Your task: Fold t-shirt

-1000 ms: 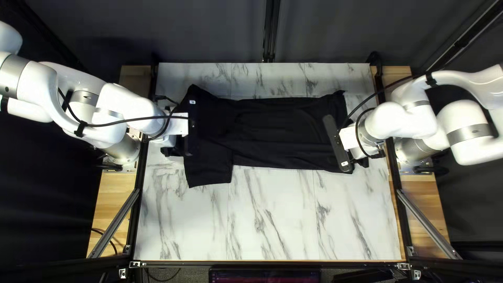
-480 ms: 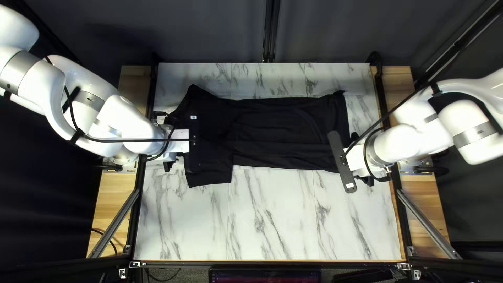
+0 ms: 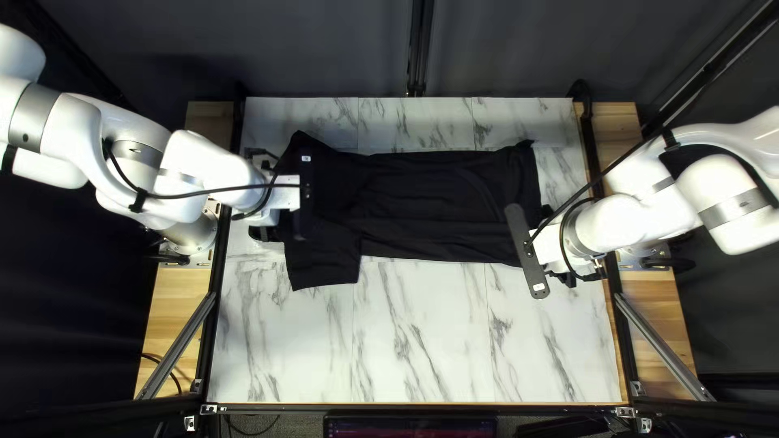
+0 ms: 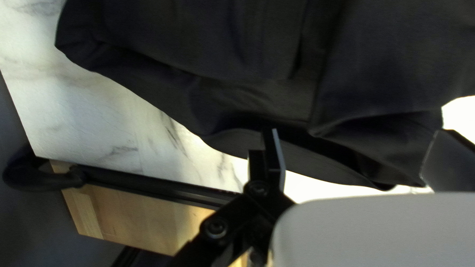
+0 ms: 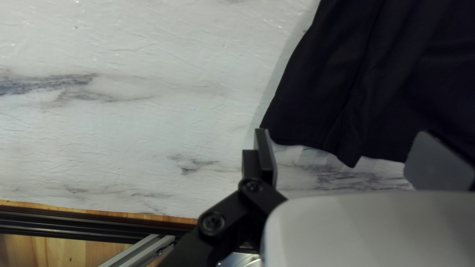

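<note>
Left side: wooden board [image 4: 133, 217] and black rail [image 4: 148, 185] run beside the marble-look table [image 3: 422, 341]. Left gripper [image 3: 272, 197] at the t-shirt's left end; fingers wide apart, nothing gripped. Wrist view: edge of the black t-shirt [image 3: 430, 203] passes between and ahead of them; one finger [image 4: 273, 158] overlaps the cloth in view, contact cannot be determined. A black bar [image 3: 306, 195] on this arm hides part of the left end from above.

Centre: t-shirt lies lengthwise across the table, toward the far side, lightly creased; a short sleeve [image 3: 324, 268] points to the near edge.

Right side: right gripper [image 3: 556, 247] at the near corner of the shirt's right end, fingers spread, holding nothing. Hem lies ahead and partly between; one finger [image 5: 264, 155] is at its corner, touch unclear. A second black bar [image 3: 526, 251] obscures that corner from above.
</note>
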